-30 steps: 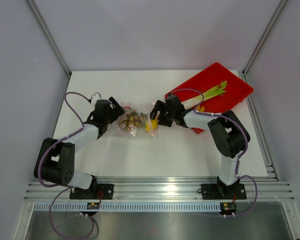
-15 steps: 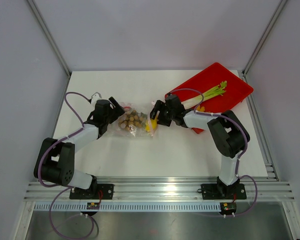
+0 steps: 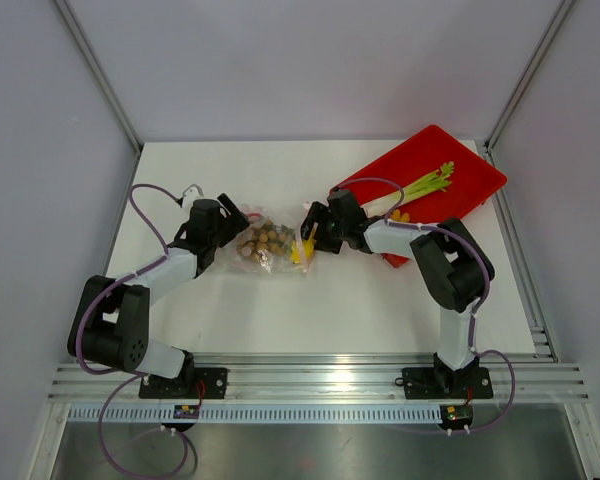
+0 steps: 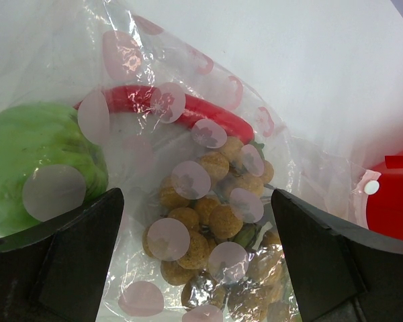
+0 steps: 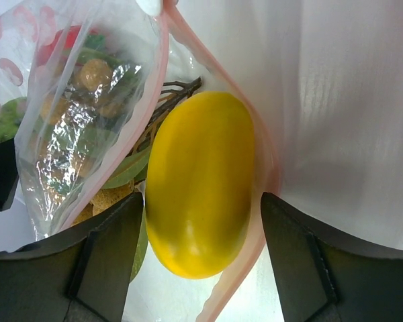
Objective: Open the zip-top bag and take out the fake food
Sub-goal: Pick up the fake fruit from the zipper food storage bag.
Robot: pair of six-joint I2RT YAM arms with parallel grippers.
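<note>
Take yellow toy from bag, middle of table
right gripper straddles it at the mouth, grip unclear; left gripper open around bag, so pin bag, pull straight out

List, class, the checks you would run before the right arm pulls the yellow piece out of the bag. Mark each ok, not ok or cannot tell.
1. Mouth of the zip-top bag open: ok, its pink rim gapes around the yellow piece.
2. Right gripper lined up: ok, one finger on each side of the yellow piece.
3. Grip on the piece made: cannot tell, contact is not clear.
4. Left gripper holding the bag down: not ok, jaws wide with the bag's other end between them, unclamped.
5. Drop-off ready: ok, the red tray sits close by the right arm, the celery stalk lying in it.
</note>
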